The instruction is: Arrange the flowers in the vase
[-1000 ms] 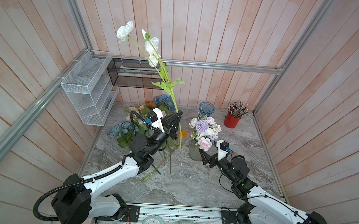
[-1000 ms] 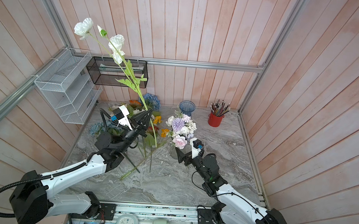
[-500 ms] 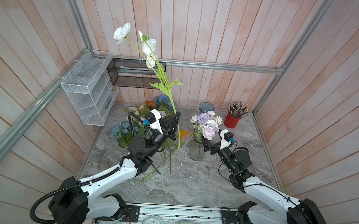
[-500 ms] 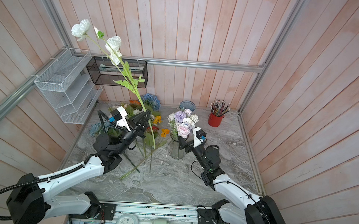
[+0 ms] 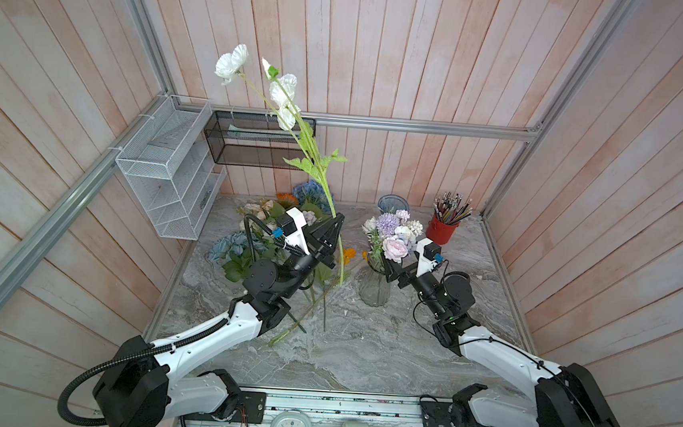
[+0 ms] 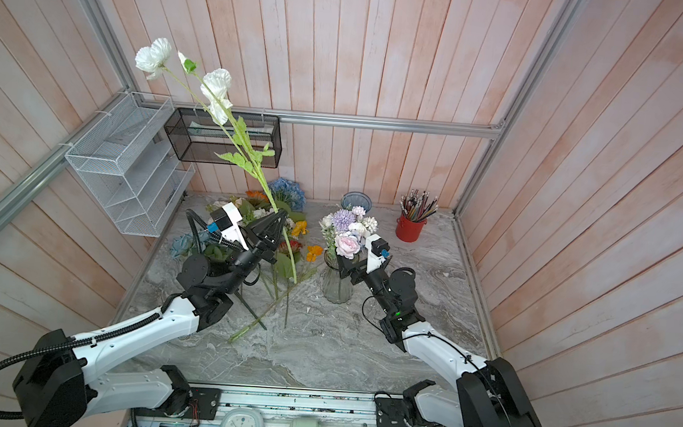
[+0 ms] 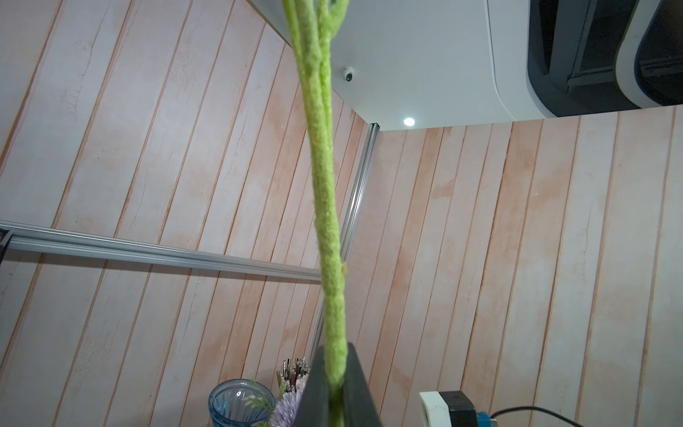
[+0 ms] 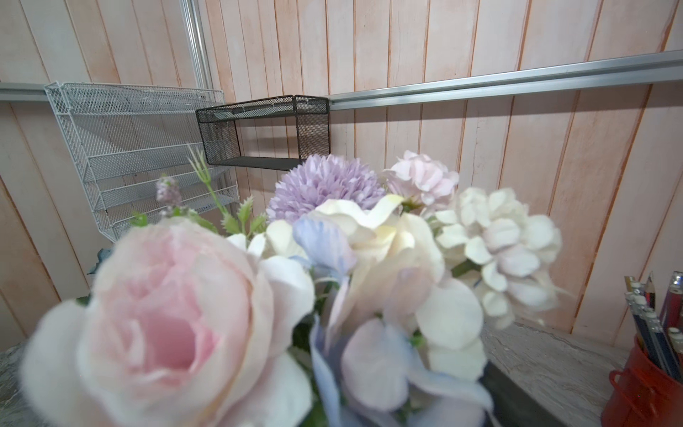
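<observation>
White wire rack point(image 5: 161, 175) hangs on the left wall, with a black mesh shelf point(image 5: 256, 141) beside it. Below them, loose flowers point(image 5: 234, 247) lie heaped on the marble table point(image 5: 362, 349). Over the heap, the left gripper point(image 5: 335, 224) is clenched on the fuzzy green stem of a tall white poppy point(image 5: 317, 170). The poppy leans up and leftward, its blooms high above the shelf and its lower end apart from the vase. To the right stands the glass vase point(image 5: 373, 294), already holding a pastel bouquet point(image 5: 392, 237). The right gripper point(image 5: 394, 271) sits at the vase's neck with its jaws spread wide; whether they touch the glass cannot be told. Farther right is a red pot of pencils point(image 5: 440, 232). Likely risks: the top-heavy poppy could swivel in the grip, its end could jab the crowded neck and tip the vase, or the arms could collide.
</observation>
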Robot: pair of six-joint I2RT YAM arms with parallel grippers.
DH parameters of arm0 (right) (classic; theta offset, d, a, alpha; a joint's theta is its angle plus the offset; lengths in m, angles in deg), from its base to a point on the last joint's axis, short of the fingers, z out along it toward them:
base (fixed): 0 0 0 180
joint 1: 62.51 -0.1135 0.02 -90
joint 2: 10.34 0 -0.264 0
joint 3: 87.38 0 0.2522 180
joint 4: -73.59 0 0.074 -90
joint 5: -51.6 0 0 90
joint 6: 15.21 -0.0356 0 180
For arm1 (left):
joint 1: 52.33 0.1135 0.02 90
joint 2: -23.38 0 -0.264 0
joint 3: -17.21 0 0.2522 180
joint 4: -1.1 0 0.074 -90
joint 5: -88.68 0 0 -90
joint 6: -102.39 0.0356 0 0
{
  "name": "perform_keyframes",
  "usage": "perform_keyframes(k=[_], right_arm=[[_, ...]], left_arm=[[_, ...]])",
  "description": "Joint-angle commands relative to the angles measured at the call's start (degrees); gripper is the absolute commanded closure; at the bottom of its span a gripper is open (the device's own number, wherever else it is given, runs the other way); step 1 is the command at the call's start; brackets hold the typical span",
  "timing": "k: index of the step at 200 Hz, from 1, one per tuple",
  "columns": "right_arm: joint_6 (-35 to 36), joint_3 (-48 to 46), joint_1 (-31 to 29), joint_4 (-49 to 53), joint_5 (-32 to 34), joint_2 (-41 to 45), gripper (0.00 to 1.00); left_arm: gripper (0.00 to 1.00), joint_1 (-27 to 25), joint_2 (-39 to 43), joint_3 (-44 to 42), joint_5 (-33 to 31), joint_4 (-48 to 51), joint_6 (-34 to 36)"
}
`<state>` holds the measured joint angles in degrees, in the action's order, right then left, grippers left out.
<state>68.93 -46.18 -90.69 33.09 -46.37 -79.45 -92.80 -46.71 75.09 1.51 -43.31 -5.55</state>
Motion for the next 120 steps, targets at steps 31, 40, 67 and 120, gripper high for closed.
perform_keyframes(k=[31, 40, 67, 120], right_arm=[[-3.4, 0.7, 0.3, -3.6, 0.3, 0.7, 0.02], [-3.7, 0.3, 0.3, -4.2, 0.6, 0.7, 0.02], [-4.2, -0.7, 0.4, -5.1, 0.8, 1.1, 0.02], [-4.4, -1.7, 0.7, -5.7, 1.1, 1.3, 0.02]], left_arm=[[1.00, -0.3, -6.7, 6.2, 3.2, -9.9, -3.5], [1.00, -0.3, -8.1, 7.3, 3.2, -11.2, -3.7], [1.00, -0.3, -11.9, 11.1, 3.4, -13.3, -4.0], [1.00, -0.3, -17.9, 17.0, 4.5, -14.5, -5.6]])
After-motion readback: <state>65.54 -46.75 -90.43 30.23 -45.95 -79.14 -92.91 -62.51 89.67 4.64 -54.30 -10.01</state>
